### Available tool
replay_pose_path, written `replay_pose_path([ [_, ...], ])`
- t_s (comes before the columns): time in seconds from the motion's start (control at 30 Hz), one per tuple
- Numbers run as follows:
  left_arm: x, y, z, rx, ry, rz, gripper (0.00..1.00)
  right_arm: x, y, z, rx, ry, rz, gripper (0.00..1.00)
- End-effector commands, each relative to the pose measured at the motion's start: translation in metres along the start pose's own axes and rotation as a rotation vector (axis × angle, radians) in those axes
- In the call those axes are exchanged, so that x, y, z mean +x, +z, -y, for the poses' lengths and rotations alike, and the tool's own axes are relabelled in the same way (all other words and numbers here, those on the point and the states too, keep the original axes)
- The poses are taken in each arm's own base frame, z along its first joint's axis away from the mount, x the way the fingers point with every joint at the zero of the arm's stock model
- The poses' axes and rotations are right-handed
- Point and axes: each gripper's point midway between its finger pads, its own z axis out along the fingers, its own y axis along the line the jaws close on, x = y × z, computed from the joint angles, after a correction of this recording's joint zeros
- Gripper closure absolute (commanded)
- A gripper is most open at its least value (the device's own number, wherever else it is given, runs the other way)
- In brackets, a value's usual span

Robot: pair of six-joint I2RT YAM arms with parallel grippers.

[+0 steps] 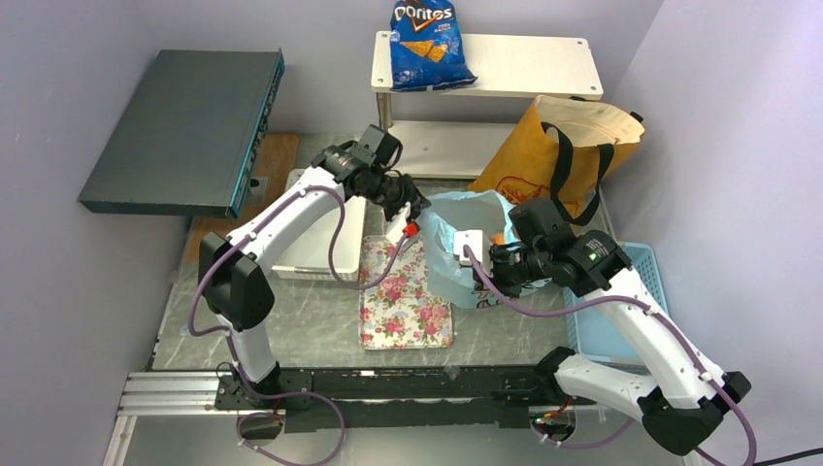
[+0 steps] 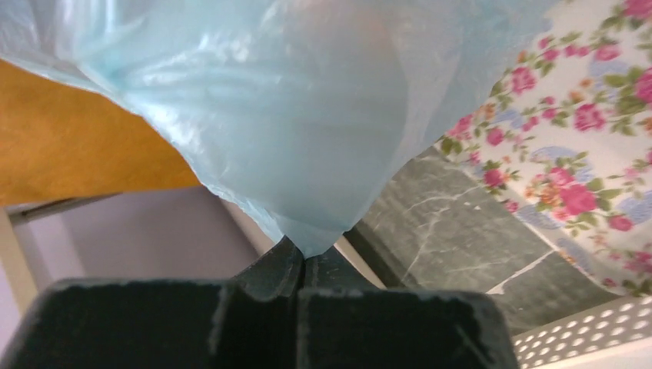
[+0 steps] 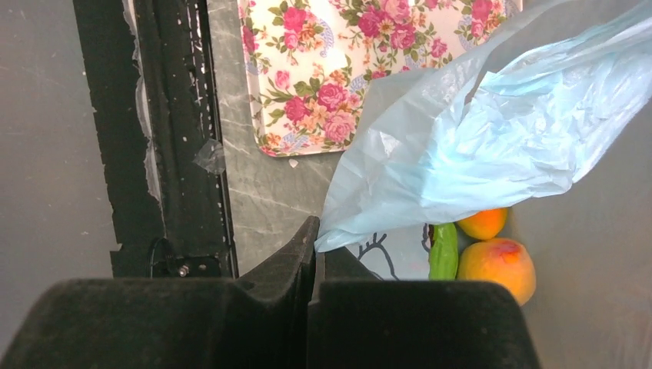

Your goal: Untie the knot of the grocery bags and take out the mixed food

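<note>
Though half-hidden, fruit seemingly inside bag

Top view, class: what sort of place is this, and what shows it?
Probably a robot test bench: two arms bolted to a rail, plain walls close around, and staged groceries, a blue plastic bag and a tote.

Left hand, right hand: both closed.

A floral tray lay mid-worktop. At its twelve o'clock a blue Doritos bag sat atop a white shelf. At ten o'clock sat a dark flat box, at nine a white case, and at three a blue perforated basket.
</note>
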Motion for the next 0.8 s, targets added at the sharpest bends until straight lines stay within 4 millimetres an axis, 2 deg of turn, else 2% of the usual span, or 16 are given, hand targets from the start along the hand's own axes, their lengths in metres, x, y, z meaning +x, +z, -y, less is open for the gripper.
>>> replay_pose_path([
  [0.0,0.014,-0.003,-0.026,-0.087,-0.015,-0.018,1.00,-0.011,-0.001,-0.005,-0.026,0.029,0.041,1.00],
  [0.13,0.044,0.005,-0.029,-0.156,-0.038,-0.089,1.00,-0.021,-0.004,-0.011,-0.050,0.048,0.079,1.00],
  [0.23,0.060,0.000,-0.045,-0.240,-0.087,-0.118,1.00,-0.030,-0.007,-0.003,-0.019,0.044,0.102,1.00],
  [0.27,0.060,-0.004,-0.050,-0.264,-0.103,-0.121,0.92,-0.035,-0.008,0.002,-0.001,0.049,0.112,1.00],
  [0.33,0.051,-0.017,-0.059,-0.302,-0.138,-0.103,0.49,-0.047,-0.013,0.014,0.041,0.075,0.125,0.84],
  [0.37,0.043,-0.023,-0.059,-0.307,-0.159,-0.088,0.32,-0.053,-0.017,0.022,0.073,0.088,0.127,0.77],
  [0.4,0.033,-0.031,-0.060,-0.317,-0.192,-0.073,0.24,-0.059,-0.022,0.029,0.105,0.105,0.129,0.71],
  [0.5,0.009,-0.059,-0.061,-0.389,-0.307,-0.057,0.12,-0.081,-0.050,0.044,0.211,0.127,0.166,0.38],
  [0.57,-0.003,-0.077,-0.059,-0.451,-0.443,-0.056,0.02,-0.093,-0.070,0.052,0.296,0.147,0.207,0.20],
  [0.6,-0.005,-0.086,-0.059,-0.498,-0.514,-0.067,0.01,-0.097,-0.079,0.056,0.336,0.156,0.223,0.14],
  [0.67,-0.005,-0.107,-0.059,-0.601,-0.689,-0.098,0.01,-0.099,-0.094,0.069,0.435,0.194,0.226,0.06],
  [0.77,-0.014,-0.140,-0.064,-0.714,-0.955,-0.120,0.01,-0.084,-0.106,0.096,0.592,0.259,0.146,0.04],
])
